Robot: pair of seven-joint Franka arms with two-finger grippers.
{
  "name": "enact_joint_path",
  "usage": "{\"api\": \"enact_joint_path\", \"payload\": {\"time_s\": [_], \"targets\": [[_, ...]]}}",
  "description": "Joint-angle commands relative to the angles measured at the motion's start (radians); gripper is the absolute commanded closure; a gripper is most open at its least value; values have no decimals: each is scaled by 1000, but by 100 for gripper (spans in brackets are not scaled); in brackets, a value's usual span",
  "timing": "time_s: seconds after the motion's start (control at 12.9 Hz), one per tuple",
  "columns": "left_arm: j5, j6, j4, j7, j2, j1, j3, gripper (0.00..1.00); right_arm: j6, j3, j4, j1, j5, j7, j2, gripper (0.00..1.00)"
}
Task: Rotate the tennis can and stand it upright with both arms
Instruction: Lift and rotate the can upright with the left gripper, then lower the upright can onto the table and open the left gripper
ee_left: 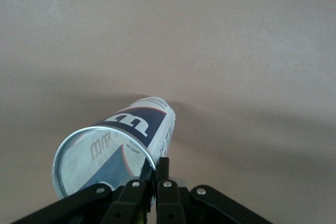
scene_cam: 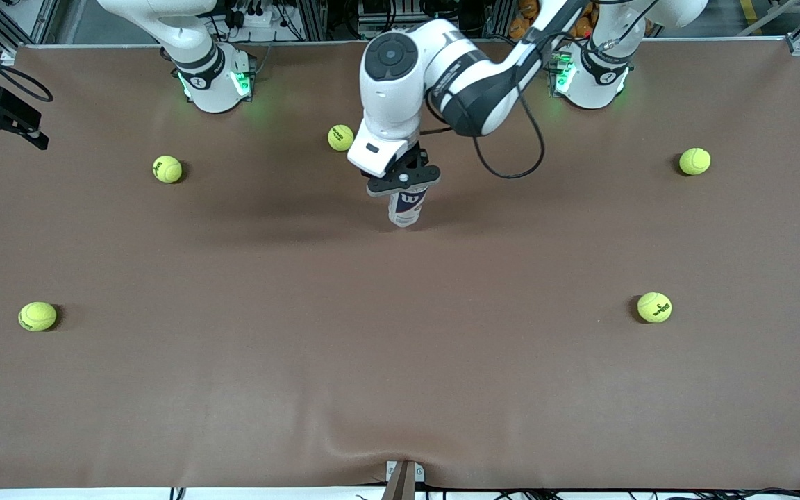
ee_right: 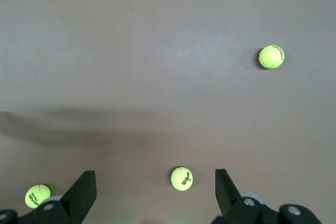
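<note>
**Child:** Is your can standing up yet?

**Me:** Not yet. The slim white and navy tennis can with the silvery metal rim (scene_cam: 407,205) hangs a little tilted over the brown table (scene_cam: 400,361), right under my left tool (scene_cam: 404,182). Its rim end points up at that tool.

**Child:** Is your left tool holding it?

**Me:** Yes. Its two black fingers (ee_left: 163,174) are pinched narrow on the can's rim (ee_left: 149,163), one inside the can and one outside. So the can hangs down from the tool's tips, and its bottom is still a little above the table.

**Child:** And your other tool?

**Me:** My right tool (ee_right: 152,192) is spread wide and holds nothing. It waits up over the table by the right arm's base, well apart from the can. Below it I see only round yellow-green tennis balls (ee_right: 181,178).

**Child:** So what is left to do?

**Me:** Not much, I'd say. The can still has to be straightened and set down. My left tool has not let go yet. It should then open gently and lift straight up, or the tall thin can might tip over.
</note>
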Motion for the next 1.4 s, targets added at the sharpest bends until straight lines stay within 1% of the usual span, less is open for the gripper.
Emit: {"api": "enact_joint_path", "payload": {"time_s": [0.0,0.16,0.54,0.62,0.7,0.78,0.85,0.93,1.16,1.24,1.32], "targets": [[80,-1,42,-69,55,-40,9,100,14,4,-3,-5,19,-10,1,0],[106,5,44,-117,72,-43,9,100,21,4,-3,-5,19,-10,4,0],[110,7,44,-118,79,-49,9,100,23,4,-3,-5,19,-10,7,0],[110,9,44,-118,84,-49,9,95,23,4,-3,-5,17,-10,7,0],[108,10,44,-118,85,-49,9,87,24,4,-3,-5,19,-10,7,0],[110,21,44,-118,89,-49,9,77,24,4,-3,-5,19,-10,7,0],[108,24,44,-120,90,-49,9,71,23,4,-3,-5,19,-10,7,0],[108,28,44,-120,90,-49,9,66,23,4,-3,-5,19,-10,7,0],[106,29,44,-121,84,-47,9,57,23,4,-3,-5,19,-10,7,0],[106,29,44,-120,79,-47,9,50,21,4,-3,-5,19,-10,7,0],[105,29,44,-120,73,-46,9,40,23,4,-3,-5,19,-10,7,0]]}}
